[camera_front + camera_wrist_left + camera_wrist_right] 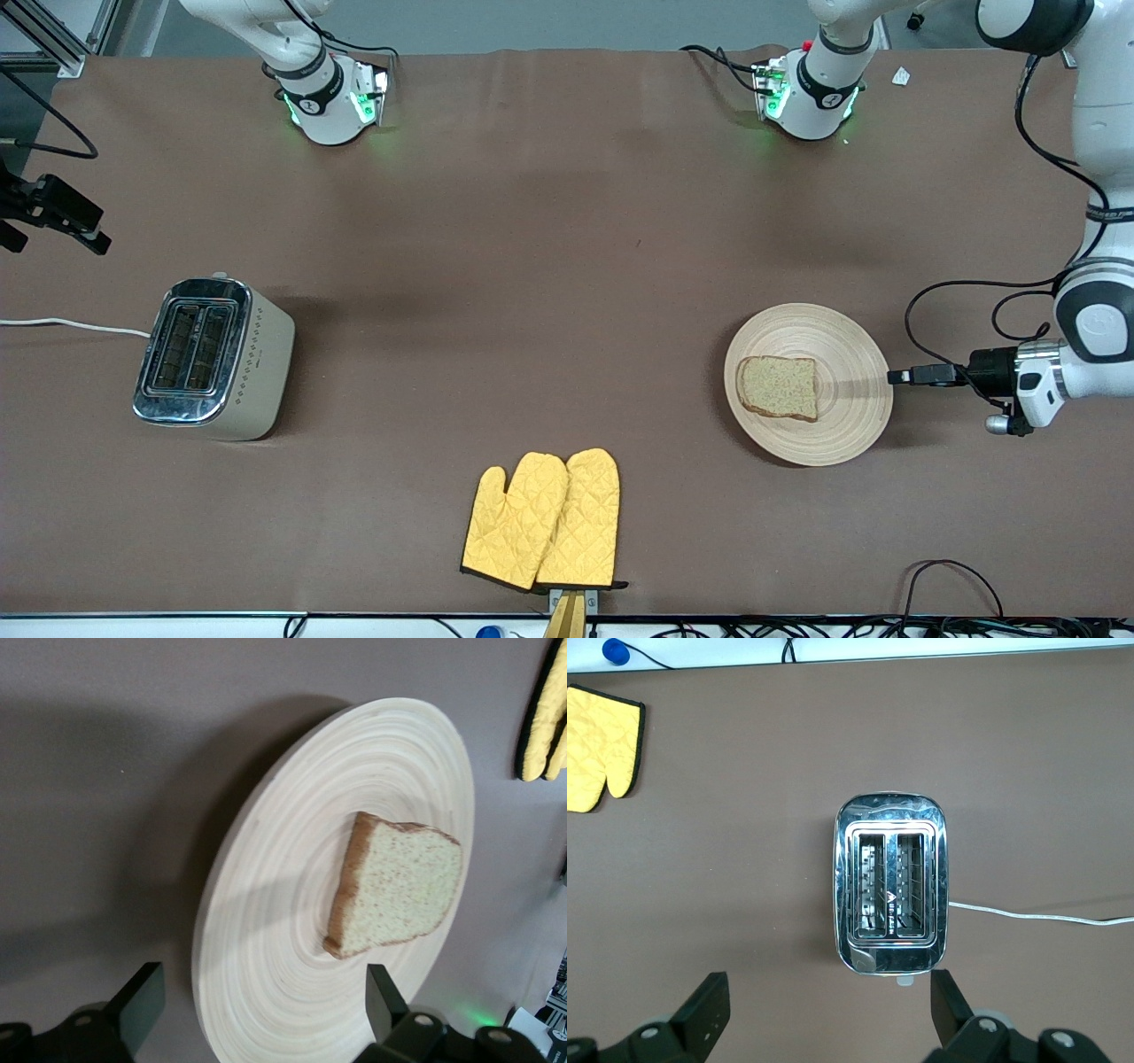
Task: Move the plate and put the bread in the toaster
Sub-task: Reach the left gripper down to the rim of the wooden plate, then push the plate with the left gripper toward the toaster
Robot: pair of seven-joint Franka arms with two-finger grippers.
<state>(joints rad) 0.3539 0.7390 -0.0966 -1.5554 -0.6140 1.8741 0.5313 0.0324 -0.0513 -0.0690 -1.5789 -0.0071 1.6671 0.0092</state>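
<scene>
Low, my left gripper (897,377) sat spread at the plate (846,425) rim, bread (779,387) on it; right gripper (828,1010) spread over toaster (891,883).

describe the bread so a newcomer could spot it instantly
Start at the round, light tan wooden plate toward the left arm's end of the brown table, where the left pincer sits open at its rim. On it lies a square slice of pale, cream-white bread. It is the only food in view, speckled, dark-crusted and much smaller than the plate.
</scene>
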